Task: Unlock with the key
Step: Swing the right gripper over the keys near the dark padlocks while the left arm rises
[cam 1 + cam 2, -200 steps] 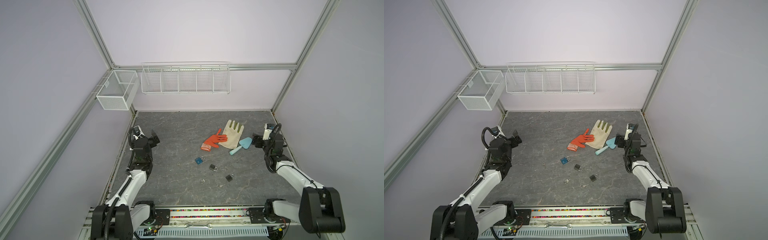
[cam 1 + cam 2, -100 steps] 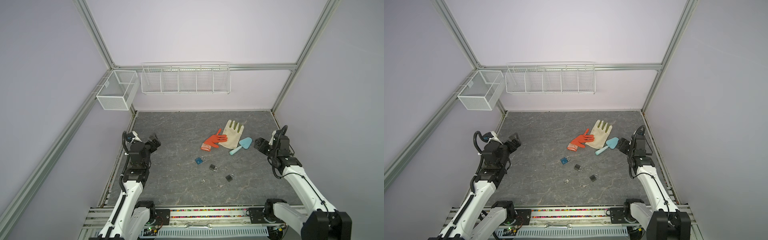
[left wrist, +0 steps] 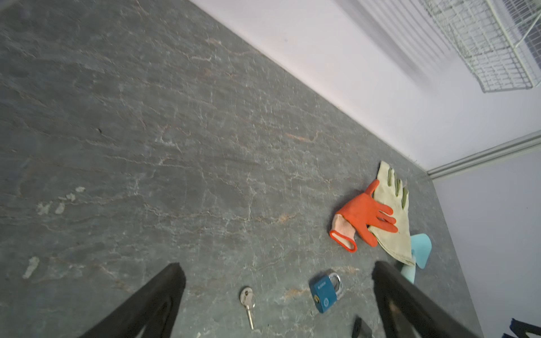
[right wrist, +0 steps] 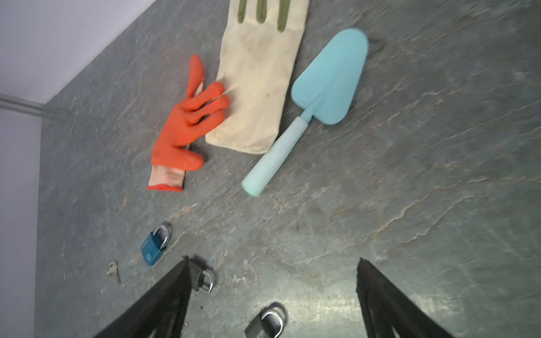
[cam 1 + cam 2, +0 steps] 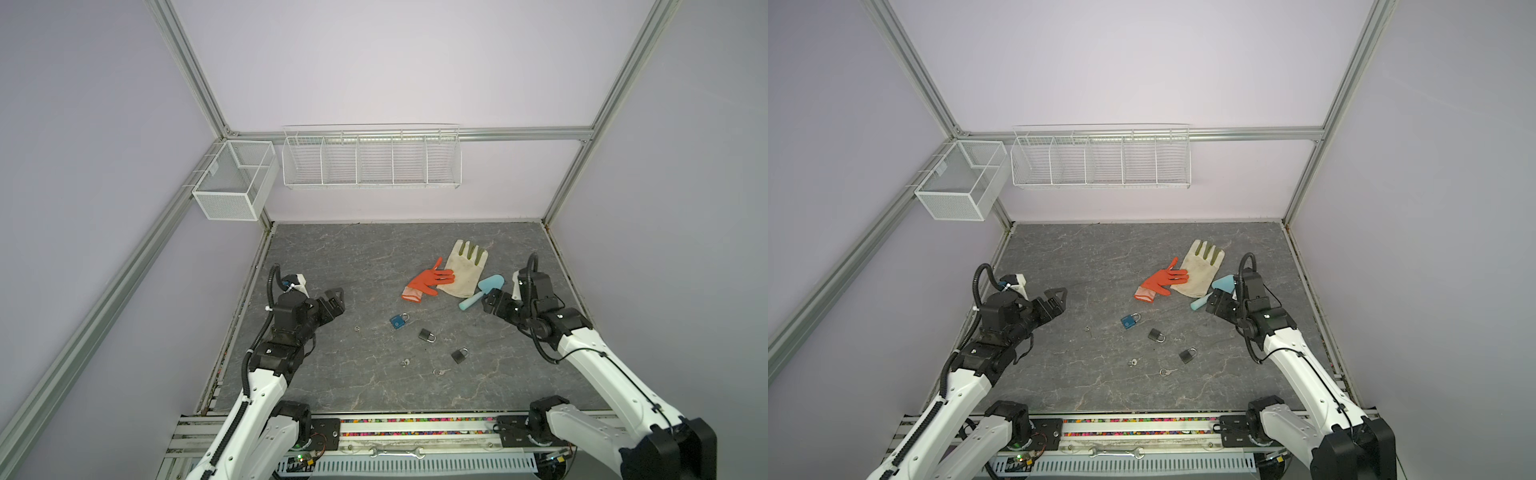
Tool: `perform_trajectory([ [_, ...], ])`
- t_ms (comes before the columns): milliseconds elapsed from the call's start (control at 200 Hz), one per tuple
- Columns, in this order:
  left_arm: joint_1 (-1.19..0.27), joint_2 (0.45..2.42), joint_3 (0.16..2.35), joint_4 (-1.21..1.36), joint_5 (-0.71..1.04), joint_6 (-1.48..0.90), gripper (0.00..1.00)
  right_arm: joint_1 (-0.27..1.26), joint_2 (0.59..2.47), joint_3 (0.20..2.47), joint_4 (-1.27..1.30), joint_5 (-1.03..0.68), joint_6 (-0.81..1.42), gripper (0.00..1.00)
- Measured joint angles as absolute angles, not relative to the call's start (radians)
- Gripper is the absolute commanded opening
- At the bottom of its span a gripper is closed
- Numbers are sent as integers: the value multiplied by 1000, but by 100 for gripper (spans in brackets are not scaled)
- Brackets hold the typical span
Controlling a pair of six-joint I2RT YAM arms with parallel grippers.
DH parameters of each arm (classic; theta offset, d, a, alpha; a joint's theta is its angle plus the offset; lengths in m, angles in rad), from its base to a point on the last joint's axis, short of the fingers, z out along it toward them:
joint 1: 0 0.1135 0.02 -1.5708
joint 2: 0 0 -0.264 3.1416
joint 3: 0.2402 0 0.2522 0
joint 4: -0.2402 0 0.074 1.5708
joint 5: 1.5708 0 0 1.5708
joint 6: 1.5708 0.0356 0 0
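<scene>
Grey veined stone is covering the bench, lilac walls are enclosing it, the left hand and right hand are hovering wide open and empty, and a key is lying flat near the blue padlock mid-bench.

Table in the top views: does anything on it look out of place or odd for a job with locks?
Yes. An orange glove, a cream glove and a light blue trowel lie at the far right, unrelated to locks; the orange glove's fingers overlap the cream one. Nothing looks damaged or spilled.
</scene>
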State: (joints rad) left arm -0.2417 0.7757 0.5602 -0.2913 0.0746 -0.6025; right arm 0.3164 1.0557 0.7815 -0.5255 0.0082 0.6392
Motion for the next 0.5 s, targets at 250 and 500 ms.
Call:
perform_trajectory([
  [250,-328,707,559,-373,122,-635,100,621,1156,855,-607,56,763,100],
  [500,-355,647,559,-477,121,-672,100,909,1325,939,-609,110,950,90],
])
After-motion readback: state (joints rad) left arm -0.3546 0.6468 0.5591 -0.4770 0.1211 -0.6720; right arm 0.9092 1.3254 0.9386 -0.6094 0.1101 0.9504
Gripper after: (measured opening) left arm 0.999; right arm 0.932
